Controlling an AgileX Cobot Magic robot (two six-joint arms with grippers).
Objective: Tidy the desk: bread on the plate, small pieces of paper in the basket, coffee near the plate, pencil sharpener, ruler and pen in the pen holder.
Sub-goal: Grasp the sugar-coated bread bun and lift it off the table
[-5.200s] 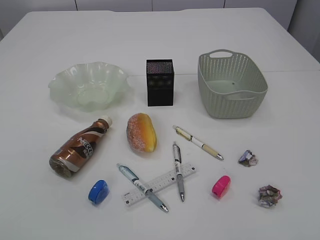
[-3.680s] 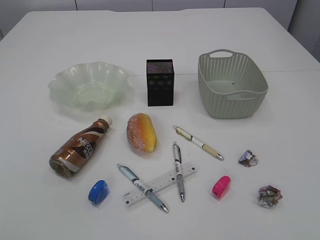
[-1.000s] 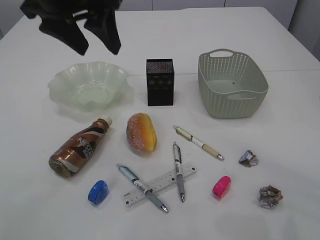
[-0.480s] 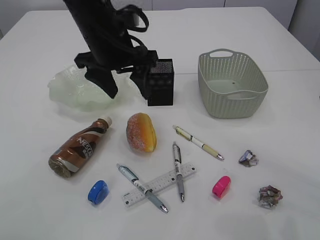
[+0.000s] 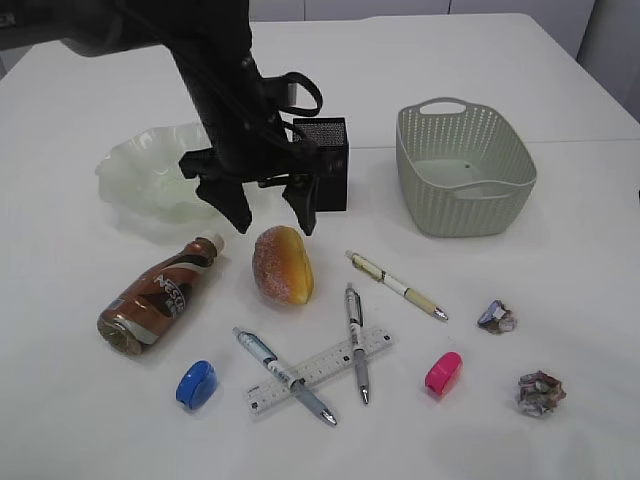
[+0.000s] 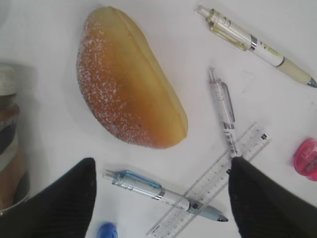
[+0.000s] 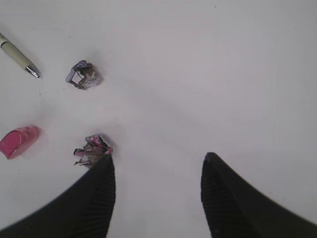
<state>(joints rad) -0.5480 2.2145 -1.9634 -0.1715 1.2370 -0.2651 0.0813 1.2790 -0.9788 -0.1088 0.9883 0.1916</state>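
exterior: left gripper (image 5: pixel 268 212) spread wide, empty, above the bread (image 5: pixel 283 264); glass plate (image 5: pixel 125 170) behind-left.
left wrist: bread (image 6: pixel 127 82) lies diagonal, ahead of the fingertips (image 6: pixel 69 196). Advice: straddle its narrow width, avoid the coffee bottle (image 6: pixel 9 144).
right wrist: right gripper (image 7: pixel 156 166) parted, empty, crumpled paper (image 7: pixel 90 150) on the table far below its left finger.

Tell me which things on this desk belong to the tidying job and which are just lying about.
Belong to the job:
bread, plate, coffee bottle, basket, two paper wads, pen holder, blue sharpener, pink sharpener, ruler, three pens.

Just lying about:
nothing that I can see.
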